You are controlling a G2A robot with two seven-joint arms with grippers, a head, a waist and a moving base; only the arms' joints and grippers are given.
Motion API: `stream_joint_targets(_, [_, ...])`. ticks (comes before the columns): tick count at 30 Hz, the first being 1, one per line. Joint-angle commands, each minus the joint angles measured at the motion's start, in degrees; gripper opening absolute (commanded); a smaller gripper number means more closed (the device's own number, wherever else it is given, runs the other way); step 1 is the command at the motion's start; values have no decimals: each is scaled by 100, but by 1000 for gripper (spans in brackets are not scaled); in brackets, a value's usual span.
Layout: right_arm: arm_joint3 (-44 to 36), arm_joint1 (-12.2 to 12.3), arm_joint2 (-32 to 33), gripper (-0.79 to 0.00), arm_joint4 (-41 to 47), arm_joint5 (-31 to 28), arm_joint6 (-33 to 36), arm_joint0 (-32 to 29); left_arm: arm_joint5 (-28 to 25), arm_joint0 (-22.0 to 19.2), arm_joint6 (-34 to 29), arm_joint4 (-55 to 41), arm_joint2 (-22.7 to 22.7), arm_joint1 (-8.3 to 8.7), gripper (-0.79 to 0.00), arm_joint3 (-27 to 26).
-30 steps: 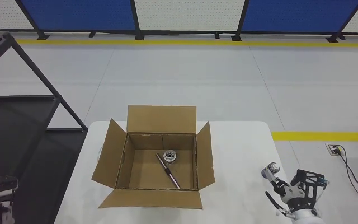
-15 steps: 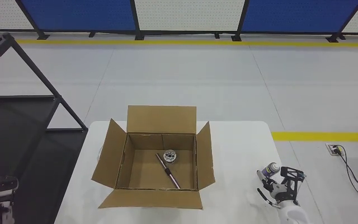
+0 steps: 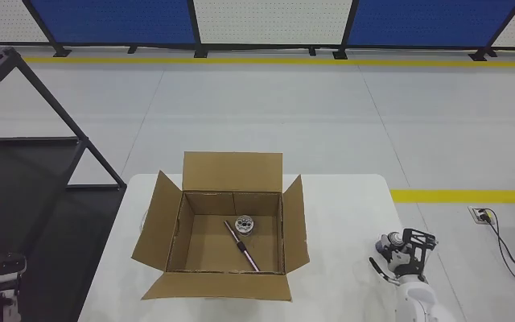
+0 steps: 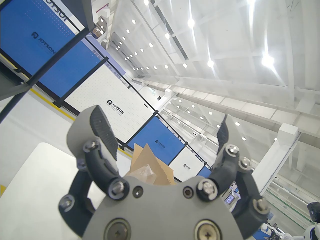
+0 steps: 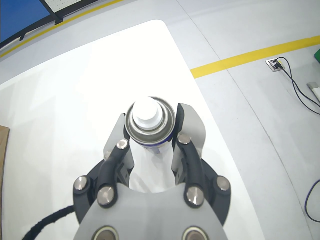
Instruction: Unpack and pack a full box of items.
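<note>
A spray can (image 5: pixel 150 123) with a silver metal top, a white nozzle cap and a blue-and-white body stands upright in the right gripper (image 5: pixel 151 116), which is still closing around it just below the rim. Seen from above, the can (image 3: pixel 393 240) and that gripper (image 3: pixel 400 251) sit at the right edge of the white table (image 3: pixel 338 241), well apart from the box. Whether the can's base touches the tabletop cannot be told.

One brown cardboard box (image 3: pixel 232 169) sits at the middle of the table with all four flaps folded outward. Inside it lie two things: one round metal disc (image 3: pixel 244 224) and one thin rod (image 3: pixel 242 246) lying at an angle, its upper end just beside the disc.

A broad stretch of bare tabletop lies between the box's right flap and the can. Beyond the can the table ends in a rounded corner, with grey floor and a yellow line past it.

The left gripper (image 4: pixel 162 118) points up toward the ceiling, its jaws spread wide with nothing between them.
</note>
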Motion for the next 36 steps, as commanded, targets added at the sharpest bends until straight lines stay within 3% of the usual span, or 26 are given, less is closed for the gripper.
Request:
stream_joint_targets(1, [-171,1,-12,-785,38,-4,-87,-73,0,0,0,0,0,0,0,0])
stream_joint_targets(4, [-874,8,-64,-785,29,-154,-227,-337,0,0,0,0,0,0,0,0])
stream_joint_targets(9, [-2810,38,-329,-785,-263,-619,-134,-854,0,0,0,0,0,0,0,0])
stream_joint_targets(16, [-4245,62,-1342,-785,-1040,-1061,504,-696,0,0,0,0,0,0,0,0])
stream_joint_targets(20, [-4328,51,-2050,-785,-1135,-1310,1240,-160,0,0,0,0,0,0,0,0])
stream_joint_targets(26, [-3814,-35,-3033,-785,-1031,-1271,2225,859,0,0,0,0,0,0,0,0])
stream_joint_targets(36, [-2439,-231,-4037,-785,-911,-707,3054,1959,0,0,0,0,0,0,0,0])
